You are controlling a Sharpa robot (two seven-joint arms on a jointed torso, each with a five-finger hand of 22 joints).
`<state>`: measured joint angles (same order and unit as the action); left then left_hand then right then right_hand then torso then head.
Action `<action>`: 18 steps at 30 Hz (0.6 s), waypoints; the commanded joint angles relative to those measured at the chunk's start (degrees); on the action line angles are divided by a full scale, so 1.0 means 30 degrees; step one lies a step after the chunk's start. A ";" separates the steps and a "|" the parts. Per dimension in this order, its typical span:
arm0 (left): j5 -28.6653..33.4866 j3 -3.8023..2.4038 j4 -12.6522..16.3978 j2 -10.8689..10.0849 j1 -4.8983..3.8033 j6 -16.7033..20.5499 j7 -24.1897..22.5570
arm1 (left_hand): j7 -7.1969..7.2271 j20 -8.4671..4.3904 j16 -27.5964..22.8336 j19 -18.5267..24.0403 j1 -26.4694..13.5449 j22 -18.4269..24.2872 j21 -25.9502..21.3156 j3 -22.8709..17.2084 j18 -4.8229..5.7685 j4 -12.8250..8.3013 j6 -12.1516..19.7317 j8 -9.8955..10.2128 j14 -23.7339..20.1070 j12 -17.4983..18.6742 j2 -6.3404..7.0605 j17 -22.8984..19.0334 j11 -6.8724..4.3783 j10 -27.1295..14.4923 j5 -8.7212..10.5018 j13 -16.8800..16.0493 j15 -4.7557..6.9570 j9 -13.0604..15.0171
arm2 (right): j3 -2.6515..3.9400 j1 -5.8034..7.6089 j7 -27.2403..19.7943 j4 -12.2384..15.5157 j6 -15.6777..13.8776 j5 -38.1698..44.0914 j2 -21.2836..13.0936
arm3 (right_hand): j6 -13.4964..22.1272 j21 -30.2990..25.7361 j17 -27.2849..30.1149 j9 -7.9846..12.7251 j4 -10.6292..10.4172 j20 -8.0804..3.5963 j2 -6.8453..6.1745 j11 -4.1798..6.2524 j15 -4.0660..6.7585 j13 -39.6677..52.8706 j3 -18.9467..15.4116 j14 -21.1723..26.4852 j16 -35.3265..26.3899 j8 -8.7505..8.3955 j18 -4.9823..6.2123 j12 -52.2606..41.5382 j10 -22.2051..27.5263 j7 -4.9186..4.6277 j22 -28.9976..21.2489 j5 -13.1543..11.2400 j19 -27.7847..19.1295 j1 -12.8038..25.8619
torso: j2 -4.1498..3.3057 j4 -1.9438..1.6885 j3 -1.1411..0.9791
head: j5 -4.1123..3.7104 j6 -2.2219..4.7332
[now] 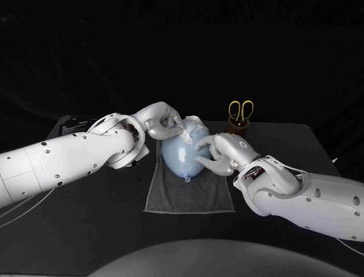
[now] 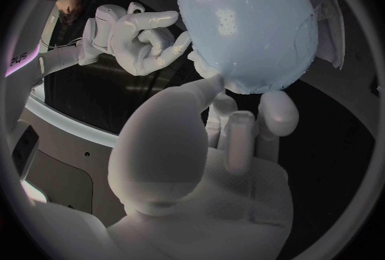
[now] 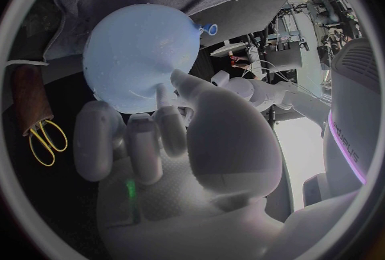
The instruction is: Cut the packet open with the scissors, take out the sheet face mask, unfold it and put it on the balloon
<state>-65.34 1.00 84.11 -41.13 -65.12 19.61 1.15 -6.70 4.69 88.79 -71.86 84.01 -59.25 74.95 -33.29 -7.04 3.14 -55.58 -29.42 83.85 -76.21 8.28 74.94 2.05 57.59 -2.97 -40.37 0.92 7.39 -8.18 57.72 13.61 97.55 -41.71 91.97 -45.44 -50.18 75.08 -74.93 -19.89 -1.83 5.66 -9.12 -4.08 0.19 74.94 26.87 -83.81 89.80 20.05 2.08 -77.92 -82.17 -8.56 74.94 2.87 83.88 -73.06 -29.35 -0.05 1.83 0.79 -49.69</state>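
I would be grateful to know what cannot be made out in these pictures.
- Head view: the white sheet face mask is covered only at an edge by the left hand; its spread over the pale blue balloon is unclear.
- Head view: the yellow-handled scissors have blades hidden inside the brown holder.
- All views: the right hand meets the balloon, but its own fingers hide whether it grips.

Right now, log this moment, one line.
balloon on towel | mask on balloon | left robot hand, right robot hand touch balloon | scissors in holder
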 commanded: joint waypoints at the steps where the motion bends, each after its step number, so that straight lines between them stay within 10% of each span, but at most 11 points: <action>1: -0.0128 -0.0010 0.0091 -0.0023 -0.0018 0.0800 -0.0620 | 0.0059 -0.0206 0.0098 -0.0008 -0.0116 -0.0032 0.0103 -0.0144 0.0201 -0.0219 -0.0199 -0.0325 0.0880 -0.0069 -0.0168 0.1476 -0.0024 0.0240 0.0063 -0.0177 0.0187 0.0387 | -0.0010 -0.0023 0.0205 0.0002 0.0246 0.0240 -0.0001 | -0.0152 0.0076 -0.5022 0.0023 0.0024 0.0000 0.0137 0.0100 0.0011 0.2037 -0.0137 -0.2065 0.0066 -0.0046 0.0340 -0.0112 0.0042 -0.0008 0.3616 -0.0040 0.0198 -0.0088 | -0.0007 0.0000 0.0000 | 0.0004 -0.0023; 18: 0.0221 -0.0005 0.0918 -0.0896 -0.0009 0.0733 -0.2010 | 0.0229 -0.0368 0.0072 0.0028 -0.0701 -0.0079 0.0166 -0.0881 0.0208 -0.0603 -0.0230 -0.1257 0.0896 -0.0052 -0.0009 0.1506 -0.0201 0.0631 0.0068 -0.0620 0.0349 0.1439 | -0.0010 -0.0023 0.0260 0.0019 0.0228 0.0240 -0.0042 | -0.0222 0.0078 -0.5022 0.0020 0.0005 -0.0008 0.0160 0.0120 0.0026 0.2033 -0.0167 -0.2065 0.0066 -0.0035 0.0341 -0.0116 0.0038 0.0018 0.3617 -0.0040 0.0200 -0.0076 | -0.0009 -0.0003 0.0005 | -0.0096 -0.0079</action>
<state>-65.24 1.03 86.33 -43.43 -65.09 22.22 -2.36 -6.25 3.87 88.68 -71.86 82.53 -59.61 75.21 -35.53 -7.04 1.42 -56.10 -32.95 84.05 -76.22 8.22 74.94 1.54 59.11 -2.85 -42.03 1.53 7.45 -8.17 57.73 13.80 97.58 -41.72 91.99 -45.52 -50.62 75.04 -74.94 -19.89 -1.67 5.65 -9.12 -4.09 0.19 74.93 26.71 -83.80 89.73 20.05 2.08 -77.92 -82.17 -8.55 74.93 2.87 83.87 -73.06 -29.38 -0.04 1.83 0.63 -49.84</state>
